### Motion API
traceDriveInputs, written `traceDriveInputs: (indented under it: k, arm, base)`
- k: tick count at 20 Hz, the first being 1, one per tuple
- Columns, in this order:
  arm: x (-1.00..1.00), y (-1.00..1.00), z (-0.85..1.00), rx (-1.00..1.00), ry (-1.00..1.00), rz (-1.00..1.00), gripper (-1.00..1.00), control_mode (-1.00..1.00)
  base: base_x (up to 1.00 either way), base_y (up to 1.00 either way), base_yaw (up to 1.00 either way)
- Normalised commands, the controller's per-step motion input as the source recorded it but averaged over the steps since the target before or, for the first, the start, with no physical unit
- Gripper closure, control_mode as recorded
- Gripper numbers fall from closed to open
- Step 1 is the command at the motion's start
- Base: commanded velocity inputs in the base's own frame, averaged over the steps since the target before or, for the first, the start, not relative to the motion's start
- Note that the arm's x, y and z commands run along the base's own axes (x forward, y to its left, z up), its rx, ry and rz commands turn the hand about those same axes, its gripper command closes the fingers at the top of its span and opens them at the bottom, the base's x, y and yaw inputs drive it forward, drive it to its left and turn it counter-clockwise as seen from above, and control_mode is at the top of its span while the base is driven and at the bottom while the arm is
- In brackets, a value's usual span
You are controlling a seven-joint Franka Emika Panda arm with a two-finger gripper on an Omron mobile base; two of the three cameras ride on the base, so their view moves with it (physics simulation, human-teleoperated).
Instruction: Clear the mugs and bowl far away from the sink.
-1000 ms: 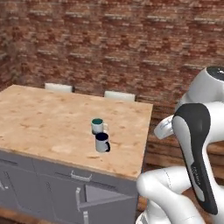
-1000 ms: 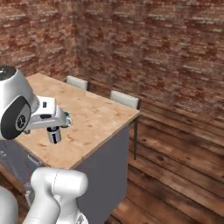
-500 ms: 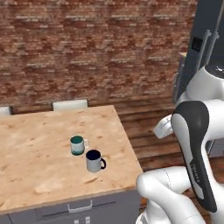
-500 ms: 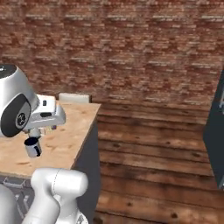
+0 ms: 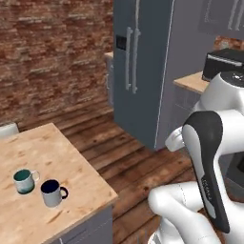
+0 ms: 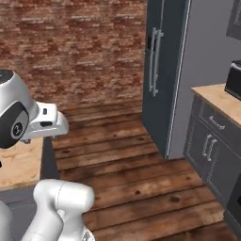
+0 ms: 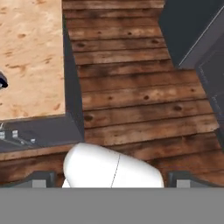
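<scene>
Two small greyish-white mugs stand side by side on the wooden island counter [image 5: 57, 152] at the lower left of the left base view: the teal-inside mug [image 5: 23, 180] to the left and the navy-inside mug [image 5: 52, 192] to the right, near the counter's edge. In the hand view my gripper [image 7: 111, 180] is open, its two dark fingertips [image 7: 41, 179] wide apart with nothing between them. It hangs over the wooden floor beside the island's corner [image 7: 65, 109], well away from the mugs. The bowl and the sink are out of view.
A tall dark grey fridge [image 5: 143, 71] stands across the plank floor [image 6: 141, 179]. To its right runs a wood-topped counter over grey cabinets [image 6: 216, 141], with a dark appliance [image 5: 224, 62] on top. A brick wall [image 6: 70, 47] is behind.
The whole picture has swung: the base has turned right, so the island slid to the lower left and the fridge came into view. The mugs keep their place on the counter. The gripper stays open.
</scene>
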Motion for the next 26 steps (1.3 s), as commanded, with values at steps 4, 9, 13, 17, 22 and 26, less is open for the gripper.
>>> traceDriveInputs:
  k: [4,9,13,17,22,26]
  arm:
    - [0.00,0.00,0.00,0.00,0.00,0.00,-1.00,1.00]
    - [0.00,0.00,0.00,0.00,0.00,0.00,-1.00,1.00]
    - [0.00,0.00,0.00,0.00,0.00,0.00,-1.00,1.00]
    - [0.00,0.00,0.00,0.00,0.00,0.00,-1.00,1.00]
    - [0.00,0.00,0.00,0.00,0.00,0.00,-1.00,1.00]
    - [0.00,0.00,0.00,0.00,0.00,0.00,-1.00,1.00]
  base:
    - [-0.03,-0.79,-0.73]
    - [0.00,-0.68,-0.80]
    - [0.00,-0.68,-0.80]
    - [0.00,-0.79,-0.78]
    - [-0.01,-0.79,-0.76]
    - [-0.05,-0.93,-0.65]
